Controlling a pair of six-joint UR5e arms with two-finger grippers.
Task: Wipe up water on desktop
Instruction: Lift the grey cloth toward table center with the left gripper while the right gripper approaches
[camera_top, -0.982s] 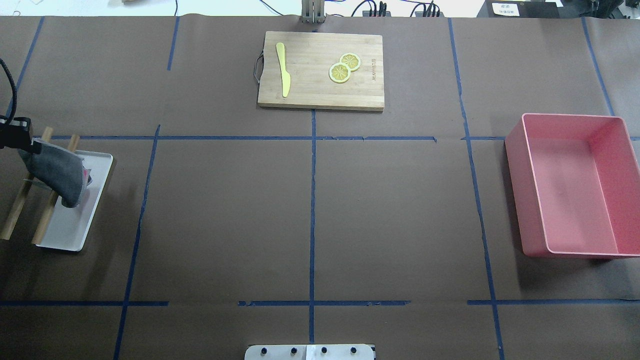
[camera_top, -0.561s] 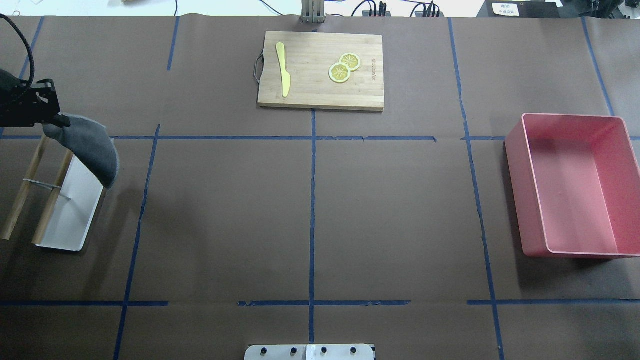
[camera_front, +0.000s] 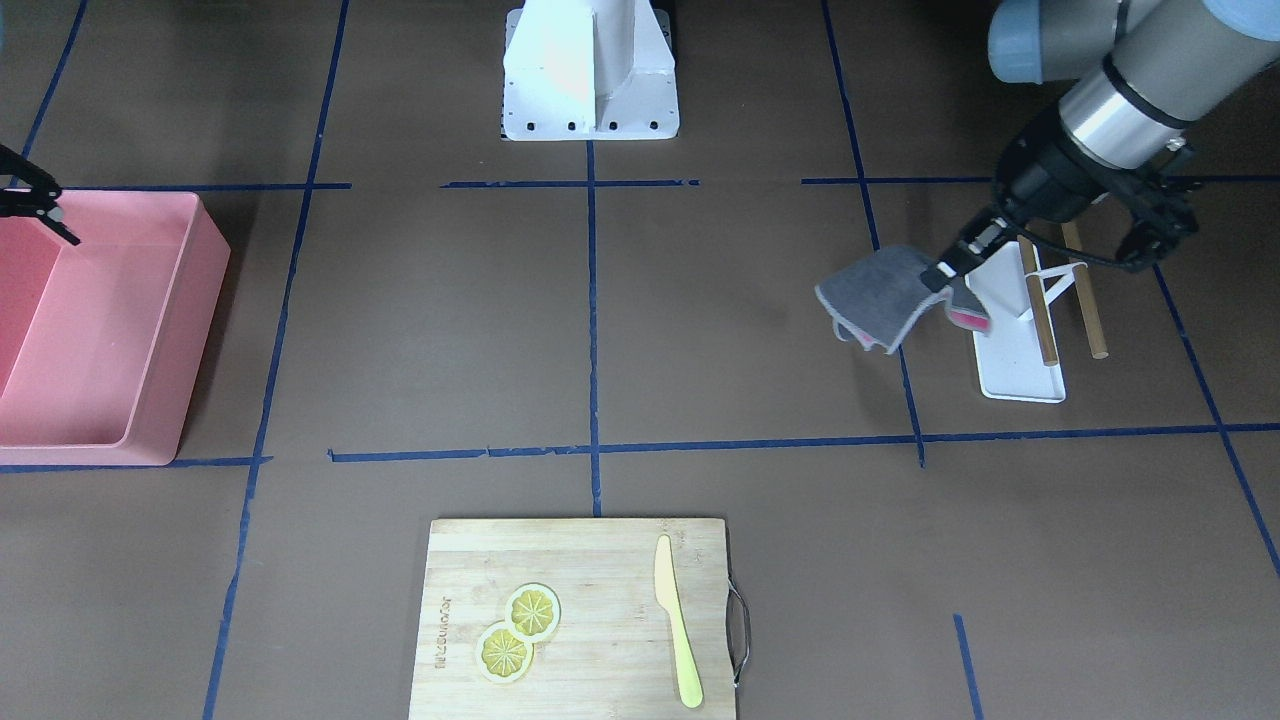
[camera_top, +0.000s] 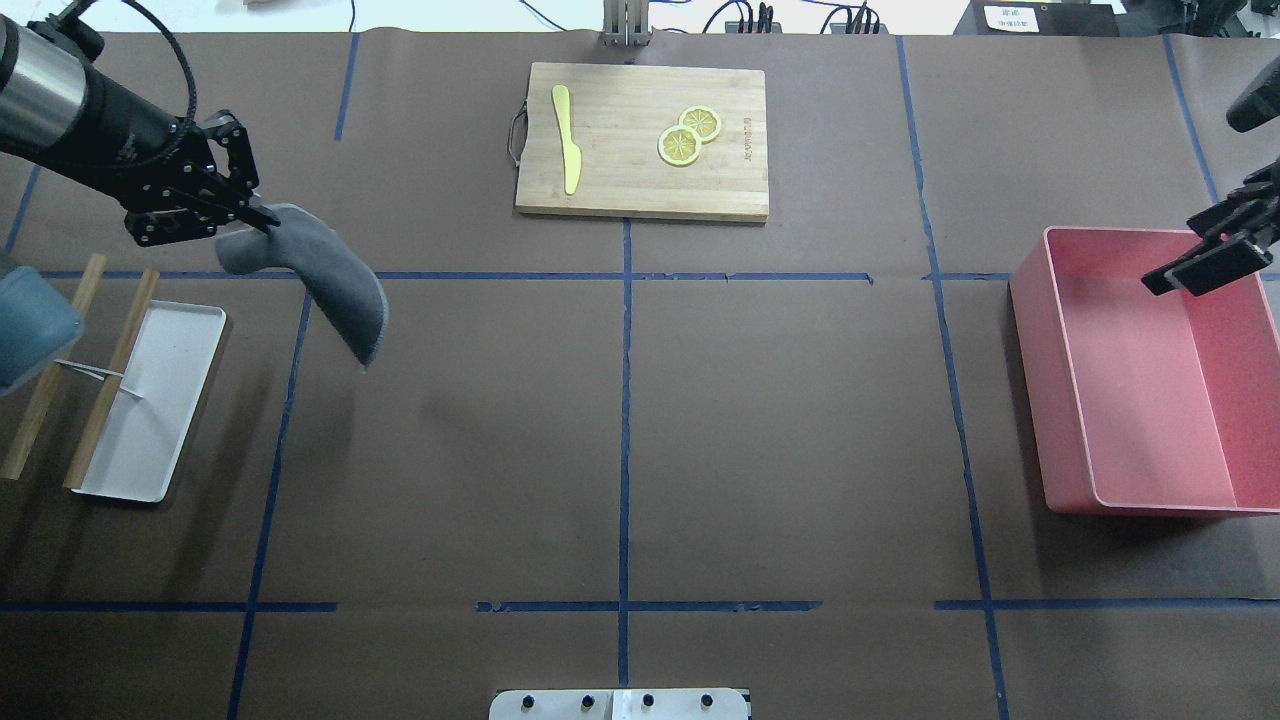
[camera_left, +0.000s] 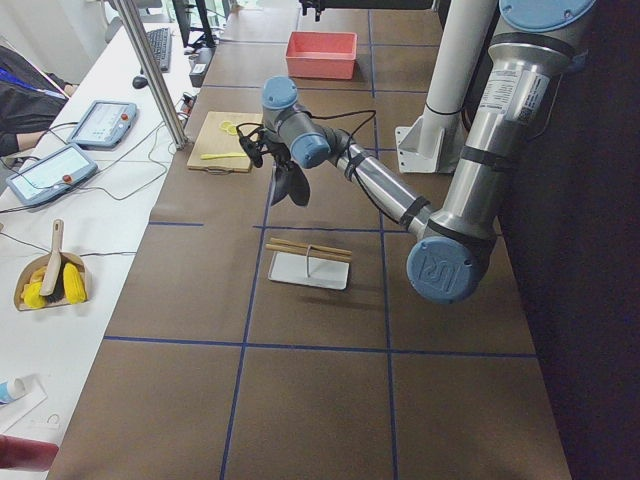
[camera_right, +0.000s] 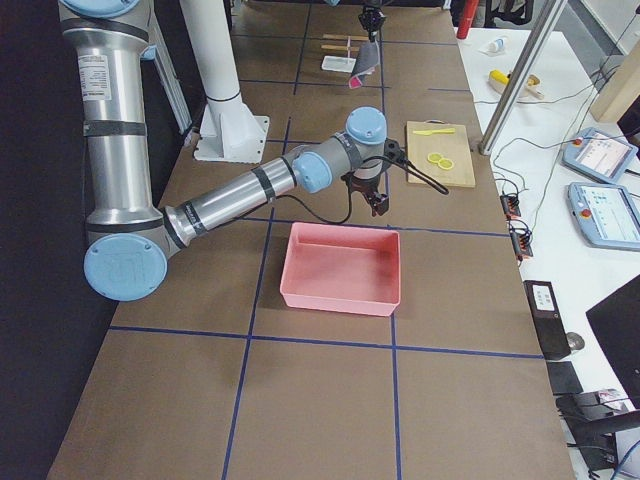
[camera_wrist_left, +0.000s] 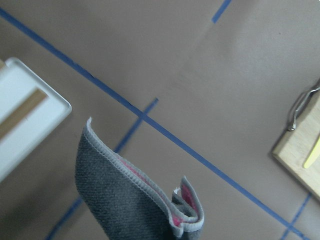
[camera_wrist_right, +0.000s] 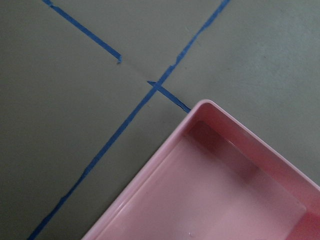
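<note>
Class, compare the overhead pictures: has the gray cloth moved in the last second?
Yes. The cloth, held by the left gripper, has left the white tray and now hangs right of it, nearer the cutting board.

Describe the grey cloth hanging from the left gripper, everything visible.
The grey cloth looks like soft terry fabric with a pale stitched hem and a pink inner face showing in its folds. Folded over, it hangs limp from the left gripper, pinched at its upper end, clear of the brown, blue-taped desktop, touching nothing else.
</note>
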